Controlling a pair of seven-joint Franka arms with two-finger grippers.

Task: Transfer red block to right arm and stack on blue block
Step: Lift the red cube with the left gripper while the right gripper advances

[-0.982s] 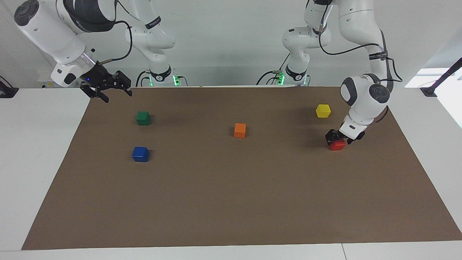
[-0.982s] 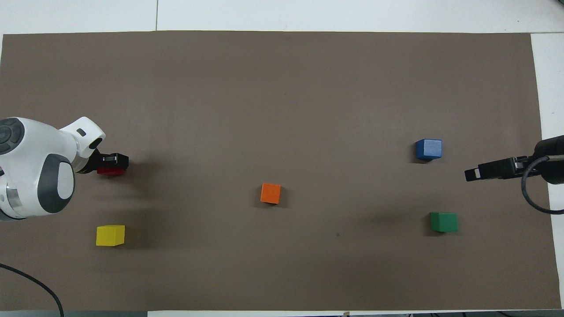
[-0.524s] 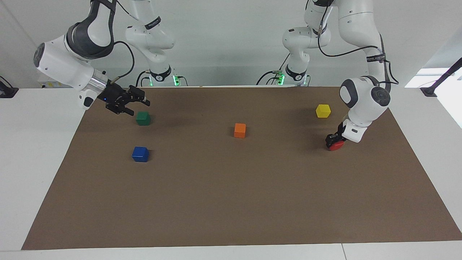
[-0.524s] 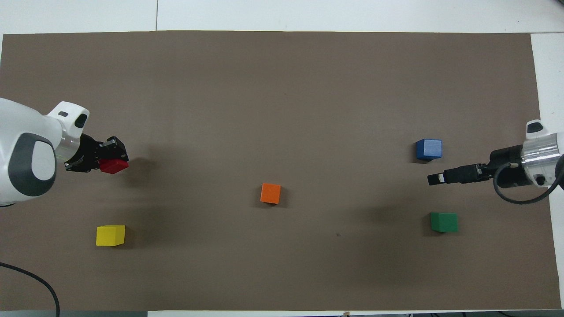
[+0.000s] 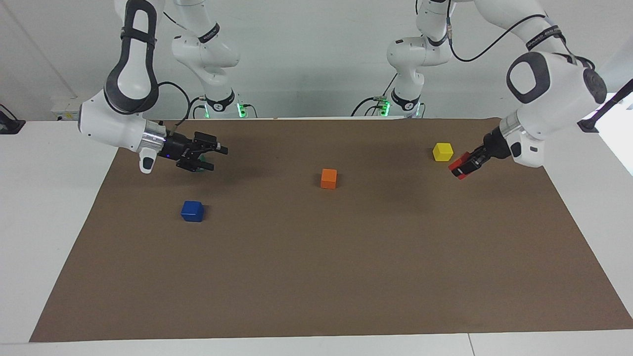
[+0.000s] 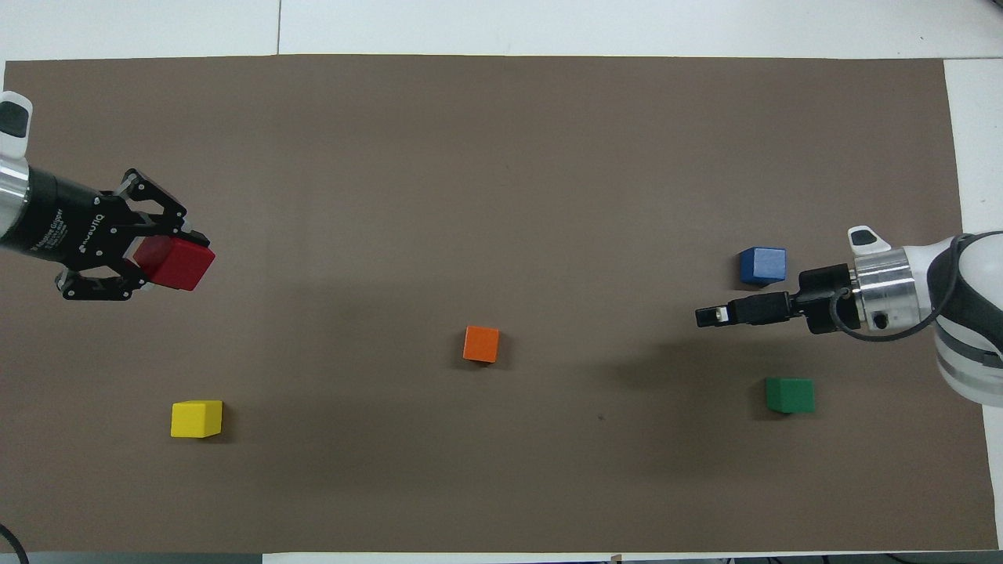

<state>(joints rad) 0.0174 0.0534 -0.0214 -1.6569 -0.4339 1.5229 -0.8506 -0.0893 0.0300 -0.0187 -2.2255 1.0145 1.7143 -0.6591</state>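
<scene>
The red block [image 5: 459,171] is clamped in my left gripper [image 5: 463,167], lifted and tilted over the mat at the left arm's end, close to the yellow block. It also shows in the overhead view [image 6: 177,265], in the left gripper [image 6: 168,262]. The blue block [image 5: 192,211] rests on the mat at the right arm's end, also seen from overhead [image 6: 762,265]. My right gripper [image 5: 218,158], with its blue light, is open and empty, held level over the mat between the blue and green blocks, as the overhead view [image 6: 709,315] shows.
A brown mat [image 5: 316,277] covers the table. A green block [image 6: 790,395] lies nearer the robots than the blue one, mostly hidden by the right gripper in the facing view. An orange block [image 5: 328,178] sits mid-mat. A yellow block [image 5: 442,152] sits near the left arm's end.
The left gripper has lifted the red block off the mat and swung it up. The right arm has come down and reached in over the mat toward the middle.
</scene>
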